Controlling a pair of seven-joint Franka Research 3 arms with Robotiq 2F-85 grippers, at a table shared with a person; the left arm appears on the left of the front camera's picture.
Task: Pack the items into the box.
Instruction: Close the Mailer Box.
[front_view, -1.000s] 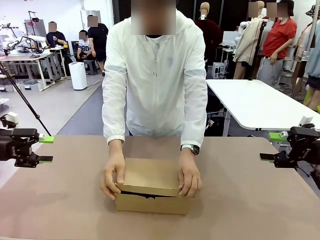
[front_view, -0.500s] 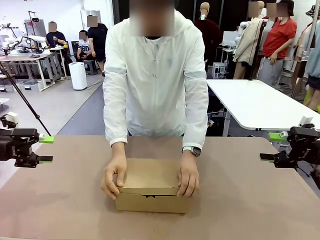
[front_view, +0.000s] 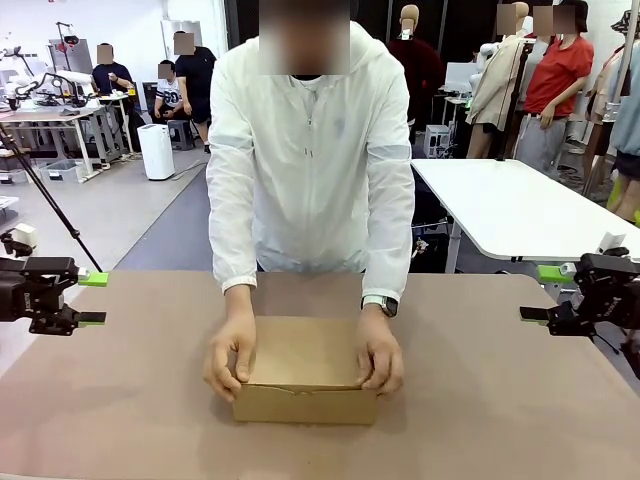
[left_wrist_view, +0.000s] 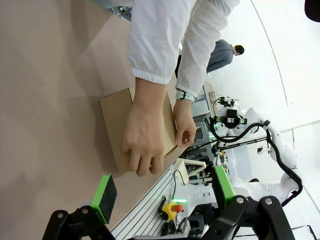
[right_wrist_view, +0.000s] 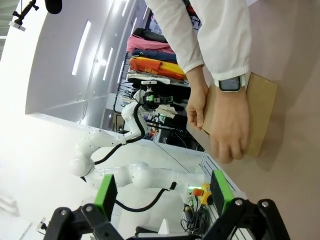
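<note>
The brown cardboard box (front_view: 305, 372) sits mid-table with its flap lid down flat. A person in a white jacket presses it with a hand (front_view: 228, 360) on each side. The items are hidden from view. My left gripper (front_view: 95, 298) hovers open at the table's left edge, far from the box, with nothing between its green pads. At the right edge my right gripper (front_view: 540, 293) is open and empty too. The left wrist view has the box (left_wrist_view: 114, 117) beyond my open left gripper (left_wrist_view: 164, 190). In the right wrist view the box (right_wrist_view: 262, 110) lies past the open right gripper (right_wrist_view: 162, 191).
The brown tabletop (front_view: 500, 400) lies bare on both sides of the box. The person (front_view: 310, 150) stands at the far edge. Behind are a white table (front_view: 510, 205) and other people at benches.
The lid's front gap has closed as the person pushed the flap down; the hands shifted slightly on the box. Neither arm moved.
</note>
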